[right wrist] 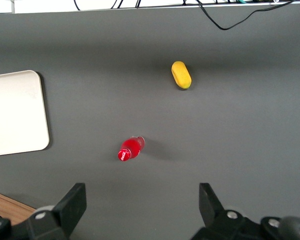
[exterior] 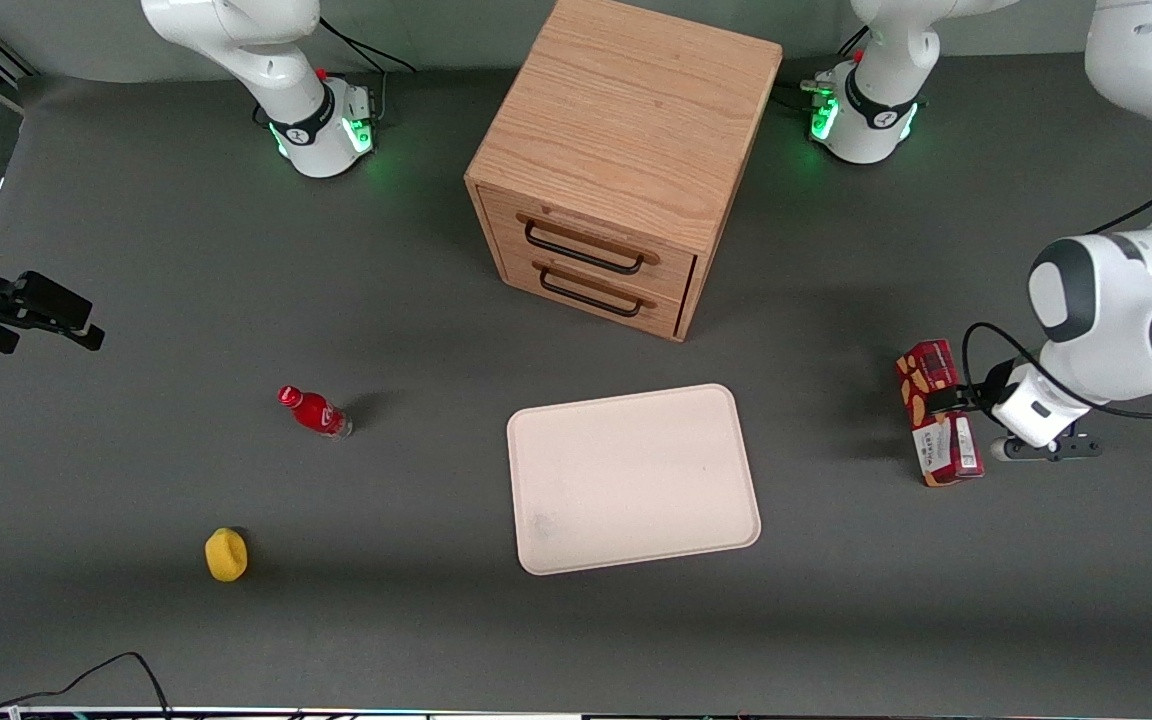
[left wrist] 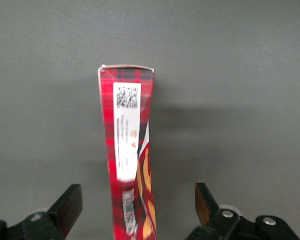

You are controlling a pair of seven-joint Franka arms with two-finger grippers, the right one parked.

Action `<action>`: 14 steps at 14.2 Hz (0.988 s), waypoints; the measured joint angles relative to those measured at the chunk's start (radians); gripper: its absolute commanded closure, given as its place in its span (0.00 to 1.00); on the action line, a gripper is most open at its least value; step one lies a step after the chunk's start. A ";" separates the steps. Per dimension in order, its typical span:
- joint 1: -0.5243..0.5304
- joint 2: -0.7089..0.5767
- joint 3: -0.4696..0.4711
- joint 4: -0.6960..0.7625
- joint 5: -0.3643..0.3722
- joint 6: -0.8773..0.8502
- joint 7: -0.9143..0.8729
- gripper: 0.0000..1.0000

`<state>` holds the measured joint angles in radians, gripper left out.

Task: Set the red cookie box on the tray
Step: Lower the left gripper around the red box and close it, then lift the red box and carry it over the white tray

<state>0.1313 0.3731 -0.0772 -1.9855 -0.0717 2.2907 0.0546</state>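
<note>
The red cookie box (exterior: 948,452) lies on the grey table toward the working arm's end, apart from the tray. It is long and narrow, with tan cookie pictures and white label patches. In the left wrist view the box (left wrist: 127,130) runs lengthwise between the two black fingers. My left gripper (exterior: 951,408) is above the box. It is open, with a clear gap between each finger (left wrist: 70,206) and the box. The cream-white tray (exterior: 636,480) lies flat and bare in the middle of the table, nearer the front camera than the wooden cabinet. Its edge also shows in the right wrist view (right wrist: 15,115).
A wooden two-drawer cabinet (exterior: 626,150) stands at the back middle, drawers shut. A small red bottle (exterior: 314,411) lies toward the parked arm's end. A yellow object (exterior: 226,554) lies nearer the front camera than the bottle.
</note>
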 measured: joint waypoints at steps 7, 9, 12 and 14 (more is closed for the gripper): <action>-0.005 0.048 -0.003 -0.007 0.000 0.061 -0.001 1.00; -0.009 0.047 -0.004 -0.006 0.000 0.061 -0.002 1.00; -0.020 0.044 -0.008 0.034 -0.001 0.010 -0.033 1.00; -0.059 0.043 -0.014 0.155 -0.001 -0.140 -0.125 1.00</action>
<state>0.0727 0.4160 -0.0909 -1.8303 -0.0727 2.1511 -0.0702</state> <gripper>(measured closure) 0.930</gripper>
